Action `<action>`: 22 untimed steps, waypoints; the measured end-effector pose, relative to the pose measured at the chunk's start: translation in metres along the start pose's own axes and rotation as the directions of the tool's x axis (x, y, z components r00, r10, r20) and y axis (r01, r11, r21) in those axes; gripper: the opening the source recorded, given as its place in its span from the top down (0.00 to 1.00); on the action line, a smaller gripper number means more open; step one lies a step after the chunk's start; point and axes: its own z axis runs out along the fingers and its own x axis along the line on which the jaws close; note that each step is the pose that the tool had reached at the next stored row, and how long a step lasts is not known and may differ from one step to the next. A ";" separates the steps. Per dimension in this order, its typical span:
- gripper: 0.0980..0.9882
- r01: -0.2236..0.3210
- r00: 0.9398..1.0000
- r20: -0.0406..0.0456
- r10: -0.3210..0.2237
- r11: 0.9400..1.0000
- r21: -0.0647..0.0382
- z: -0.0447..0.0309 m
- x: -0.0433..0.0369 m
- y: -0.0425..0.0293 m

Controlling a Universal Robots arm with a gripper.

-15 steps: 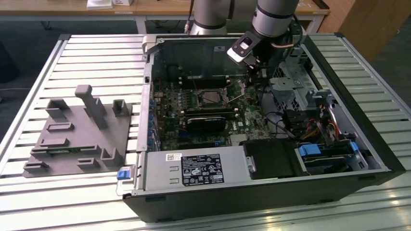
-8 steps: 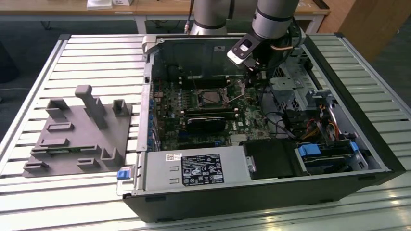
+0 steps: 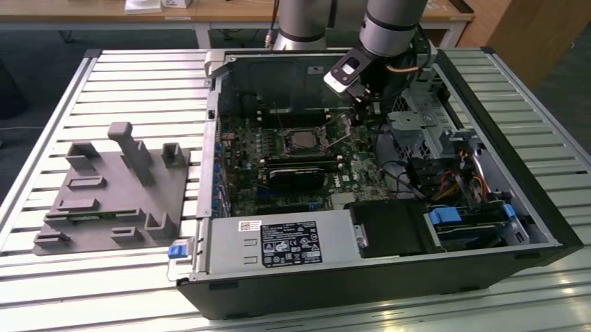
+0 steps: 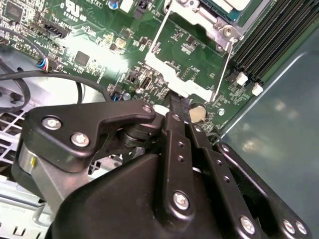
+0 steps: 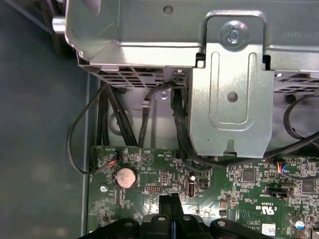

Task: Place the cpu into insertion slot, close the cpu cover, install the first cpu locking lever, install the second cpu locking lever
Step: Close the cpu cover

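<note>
- Gripper [image 4: 177, 103]: one. The jaws are pressed together with nothing seen between them. The tip sits at the free edge of the cpu cover; contact cannot be confirmed.
- Coin cell [image 4: 198, 113]: one, on the board just beside the tip.
- cpu cover [image 4: 187, 85]: one. It stands open, off the slot, with green board visible through its cut-out. Judged thin, stiff, light sheet metal that is slippery and sharp-edged. Take it at the free edge, since the hinge fixes its swing.
- Wire rod [image 4: 223, 74]: one along the cover's side, probably a locking lever. A second cannot be identified.
- cpu [image 4: 233, 4]: one pale flat piece lying in the insertion slot [image 3: 300, 140], of which there is also one. Judged light, rigid and fragile; handle it by the edges only.
</note>
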 end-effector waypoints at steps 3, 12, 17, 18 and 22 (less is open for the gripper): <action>0.99 0.000 1.000 0.000 0.000 1.000 0.000 0.0000 0.0000 -0.0012; 0.99 0.000 1.000 0.000 0.000 1.000 0.000 -0.0007 0.0002 -0.0034; 0.99 0.000 1.000 0.000 0.000 1.000 0.000 -0.0022 0.0003 -0.0048; 0.99 0.000 1.000 0.000 0.000 1.000 0.000 -0.0023 0.0003 -0.0052; 0.99 0.000 1.000 0.000 0.000 1.000 0.000 -0.0030 0.0004 -0.0078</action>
